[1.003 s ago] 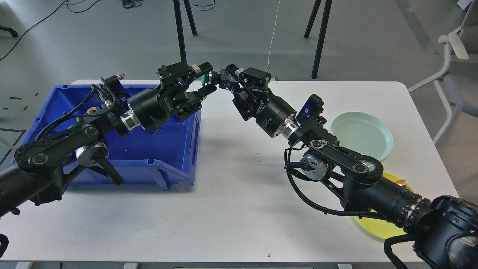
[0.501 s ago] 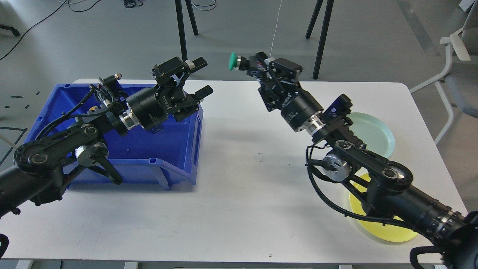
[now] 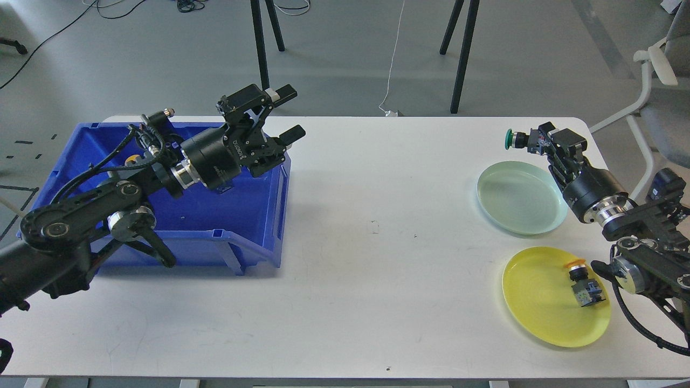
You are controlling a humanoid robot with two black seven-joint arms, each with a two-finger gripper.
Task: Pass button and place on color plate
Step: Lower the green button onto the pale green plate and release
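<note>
My right gripper (image 3: pixel 531 141) is shut on a green-capped button (image 3: pixel 512 139) and holds it in the air just above the far edge of the pale green plate (image 3: pixel 521 197). A yellow plate (image 3: pixel 539 296) lies nearer me at the right, with an orange-capped button (image 3: pixel 582 282) lying on it. My left gripper (image 3: pixel 288 113) is open and empty above the far right corner of the blue bin (image 3: pixel 245 213).
Something yellow (image 3: pixel 131 159) shows inside the bin behind my left arm. A chair (image 3: pixel 660 81) stands off the table's right side. Stand legs (image 3: pixel 259 48) rise behind the table.
My right arm has swung far right with the green button, from the table's middle to above the pale green plate. My left gripper stays open over the bin.
</note>
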